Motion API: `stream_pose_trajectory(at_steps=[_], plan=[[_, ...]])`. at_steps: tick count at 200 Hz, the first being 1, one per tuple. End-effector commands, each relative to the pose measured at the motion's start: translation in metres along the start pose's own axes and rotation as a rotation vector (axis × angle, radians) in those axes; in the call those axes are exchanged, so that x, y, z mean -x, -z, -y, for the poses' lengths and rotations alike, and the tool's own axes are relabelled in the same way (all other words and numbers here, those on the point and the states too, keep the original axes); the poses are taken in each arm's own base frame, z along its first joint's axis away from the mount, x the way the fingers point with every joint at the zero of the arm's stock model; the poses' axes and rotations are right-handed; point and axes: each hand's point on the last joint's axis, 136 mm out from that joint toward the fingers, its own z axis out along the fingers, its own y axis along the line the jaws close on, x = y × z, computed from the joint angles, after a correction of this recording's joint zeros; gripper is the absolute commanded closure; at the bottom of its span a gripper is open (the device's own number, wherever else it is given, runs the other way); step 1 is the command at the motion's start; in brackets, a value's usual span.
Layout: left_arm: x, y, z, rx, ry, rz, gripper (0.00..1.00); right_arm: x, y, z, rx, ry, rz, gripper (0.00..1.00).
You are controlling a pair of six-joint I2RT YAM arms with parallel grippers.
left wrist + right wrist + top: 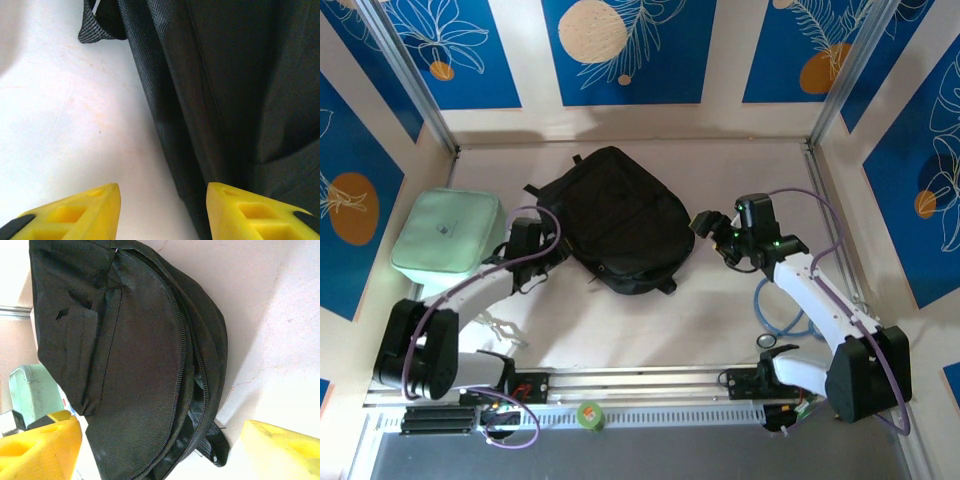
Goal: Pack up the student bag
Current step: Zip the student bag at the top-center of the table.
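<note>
- Mint bag point(445, 243): lies by the left edge of the counter point(650, 330), just beside the left arm and apart from the backpack. It is not the thing to be packed.
- Left tool point(162, 212): the jaws are partly open and hold nothing. They straddle the backpack's left border, one fingertip over the fabric and the other over bare counter.
- Advice, left: the step appears to be taking hold of this border. Go low enough to catch a fold of cloth before closing, since the weave is limp and a shallow pinch would probably slip off.
- Backpack point(615, 220): lies flat at the middle of the counter, nearer the far edge than the near one, with its front panel up.
- Zipper point(187, 365): curves along the side facing the right arm. Whether it is fully shut cannot be told.
- Right tool point(705, 222): the jaws are spread wide and empty, near the backpack's right side but apart from it.
- Advice, right: find the zipper pull before closing, and let the left grip anchor the bag so it does not slide.
</note>
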Motion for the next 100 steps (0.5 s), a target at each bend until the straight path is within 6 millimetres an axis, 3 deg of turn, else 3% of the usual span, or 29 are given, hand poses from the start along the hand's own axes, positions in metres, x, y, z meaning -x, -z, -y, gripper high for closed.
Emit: stream_pose_trajectory(at_steps=[1, 61, 100], plan=[[0.014, -0.007, 0.022, -0.109, 0.072, 0.018, 0.53, -0.002, 0.007, -0.008, 0.027, 0.012, -0.006, 0.17], [0.02, -0.025, 0.032, -0.15, 0.106, 0.006, 0.61, -0.002, 0.011, -0.004, 0.018, 0.021, 0.002, 0.17], [0.019, -0.035, 0.041, -0.191, 0.106, -0.028, 0.7, -0.012, 0.008, -0.005, 0.034, 0.032, -0.042, 0.18]])
